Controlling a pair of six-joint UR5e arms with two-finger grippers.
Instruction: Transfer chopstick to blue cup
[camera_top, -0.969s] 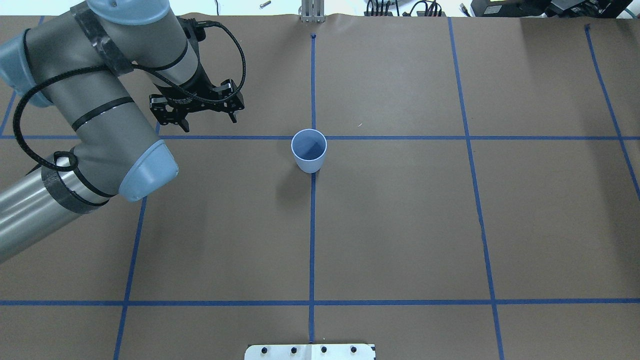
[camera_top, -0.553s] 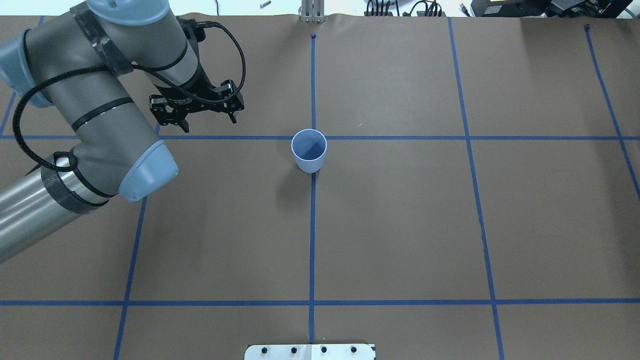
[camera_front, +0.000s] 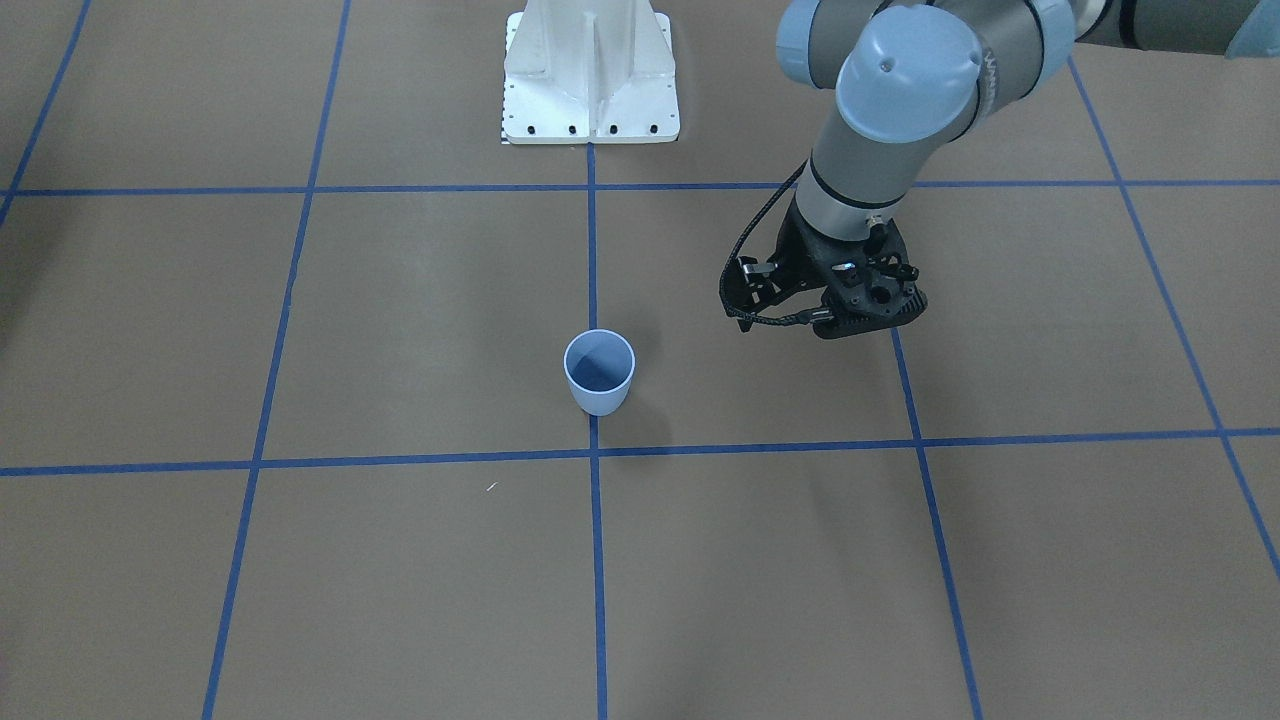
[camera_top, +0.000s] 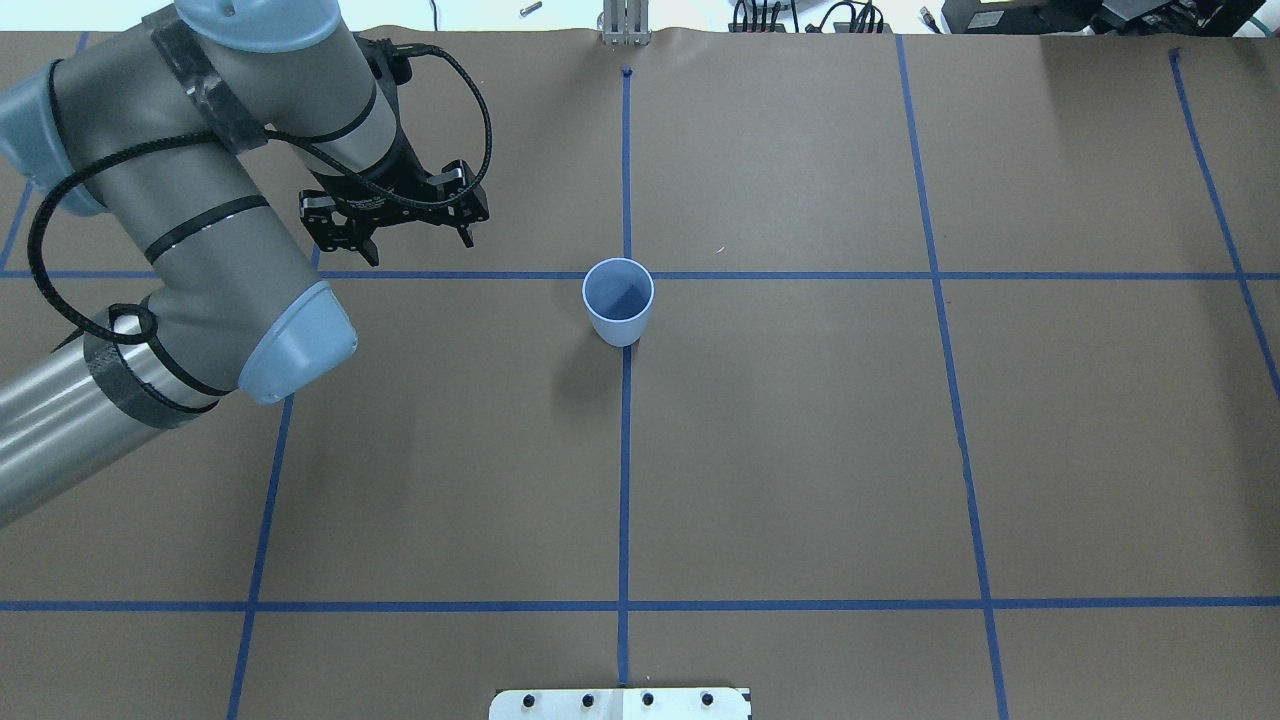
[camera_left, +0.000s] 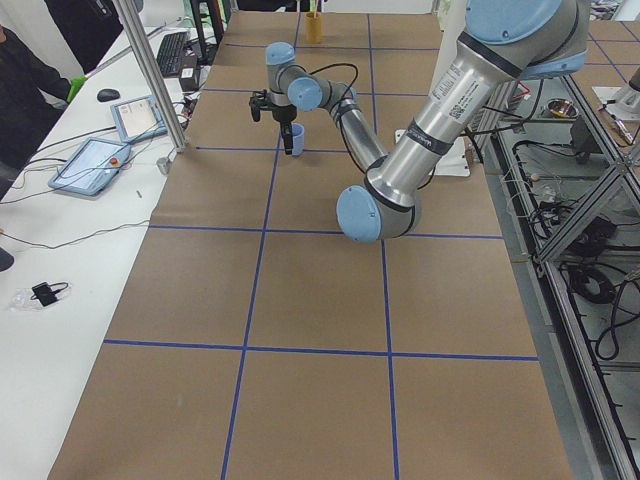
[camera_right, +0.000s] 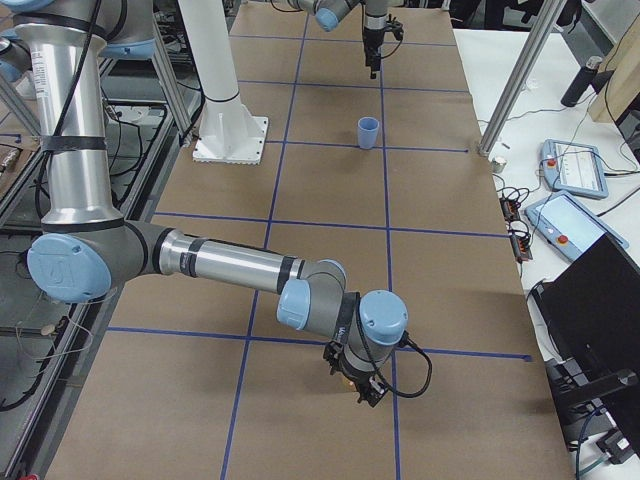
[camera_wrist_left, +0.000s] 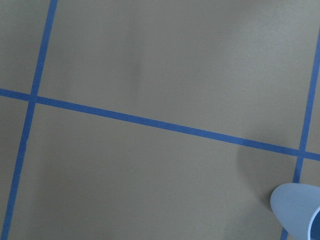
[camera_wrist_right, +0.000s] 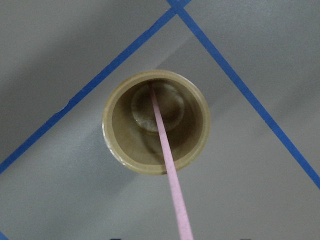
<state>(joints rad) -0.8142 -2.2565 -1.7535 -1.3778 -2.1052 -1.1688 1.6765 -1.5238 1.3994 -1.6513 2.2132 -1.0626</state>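
Observation:
The blue cup (camera_top: 618, 303) stands upright and empty at the table's middle on a tape crossing; it also shows in the front view (camera_front: 598, 378) and at the corner of the left wrist view (camera_wrist_left: 295, 207). My left gripper (camera_top: 415, 243) hovers to the cup's left, empty, fingers apart. A pale-pink chopstick (camera_wrist_right: 167, 165) stands in a tan cup (camera_wrist_right: 116, 145), seen from straight above in the right wrist view. My right gripper (camera_right: 362, 388) hangs over that tan cup at the table's right end; it is open, though I cannot tell whether it is moving.
Blue tape lines grid the brown table. The white robot base (camera_front: 590, 80) stands behind the cup. Metal posts (camera_right: 510, 90) and tablets (camera_right: 575, 165) line the operators' side.

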